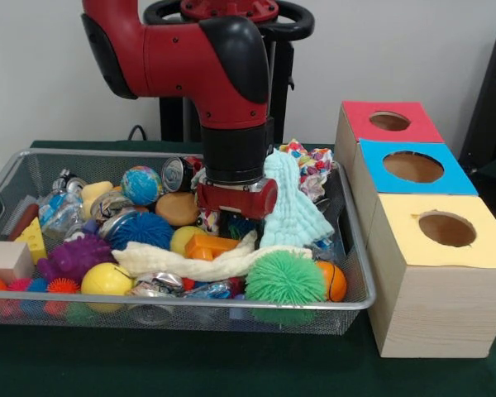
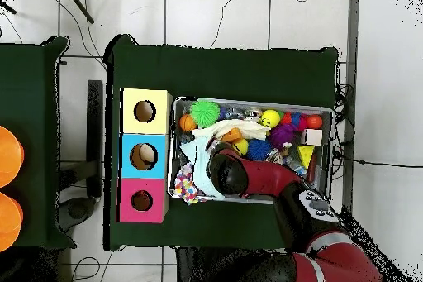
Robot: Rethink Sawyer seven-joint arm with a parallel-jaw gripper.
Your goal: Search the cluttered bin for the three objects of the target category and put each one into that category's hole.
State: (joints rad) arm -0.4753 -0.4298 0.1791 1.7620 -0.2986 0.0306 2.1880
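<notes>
Gripper (image 1: 231,222) down mid-bin (image 1: 351,248), jaw state unclear, pale blue cloth (image 1: 291,207) touching its left side, boxes (image 1: 434,248) farther left.

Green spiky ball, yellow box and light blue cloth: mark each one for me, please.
green spiky ball (image 1: 284,279), front view, middle of its bristly front.
yellow box (image 1: 405,285), front view, bare wooden side facing the camera.
light blue cloth (image 1: 289,207), front view, middle of the upright fold.
</notes>
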